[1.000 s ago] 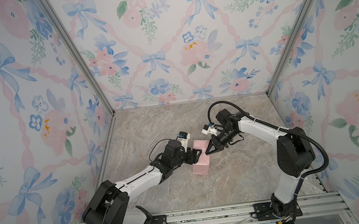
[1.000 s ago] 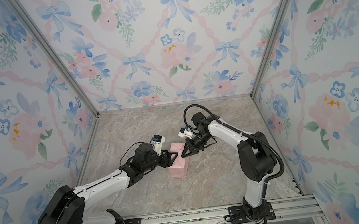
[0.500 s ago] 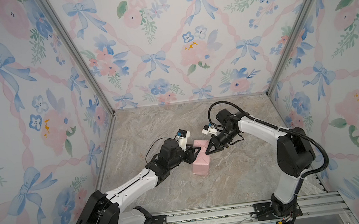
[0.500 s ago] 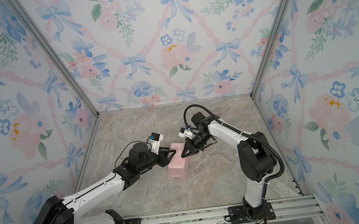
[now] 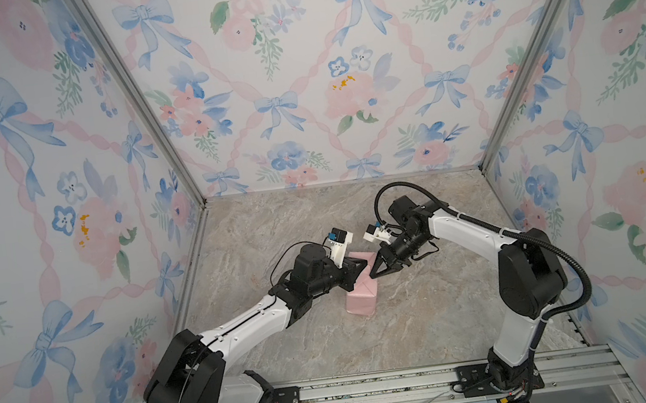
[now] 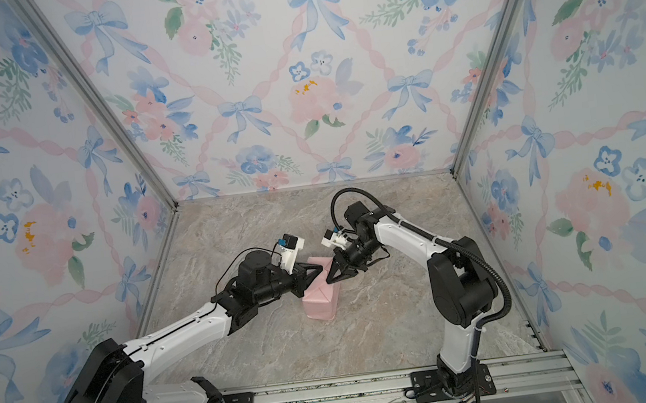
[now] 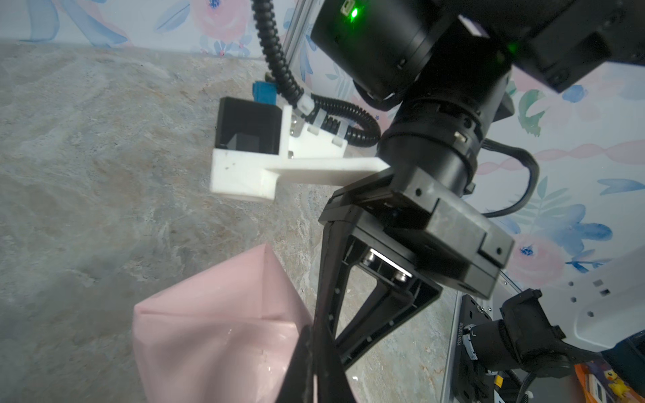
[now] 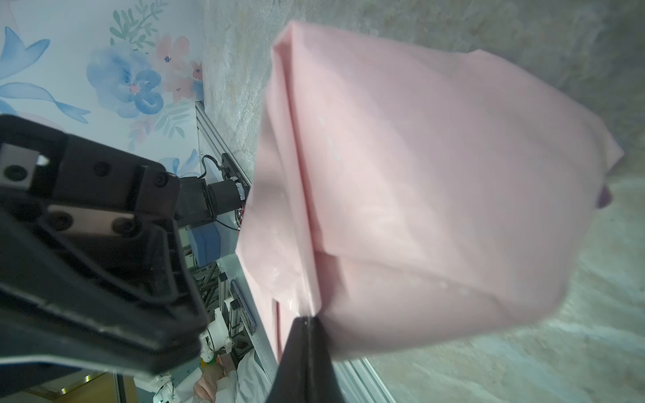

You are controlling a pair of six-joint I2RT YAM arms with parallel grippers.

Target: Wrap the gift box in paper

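Note:
The paper [image 5: 360, 296] [image 6: 321, 301] is folded pale pink side out into a block-shaped parcel standing on the marble floor. The gift box is hidden inside it. My left gripper [image 5: 364, 266] [image 6: 320, 269] reaches the parcel's top from the left; it is shut, and in the left wrist view a thin sliver of the paper [image 7: 216, 331] shows between its fingers [image 7: 302, 363]. My right gripper [image 5: 372, 276] [image 6: 328, 282] comes from the right, shut, its tips [image 8: 307, 319] touching a folded seam of the paper [image 8: 436, 174]. The two grippers' tips almost meet.
The marble floor [image 5: 412, 325] is walled in by floral panels on three sides. An aluminium rail [image 5: 357, 391] bearing both arm bases runs along the front. A small lilac corner of the paper [image 8: 603, 195] peeks out at the parcel's far side.
My left gripper has moved in to the top of the parcel and gone from open to shut on the paper. The right arm has held still.

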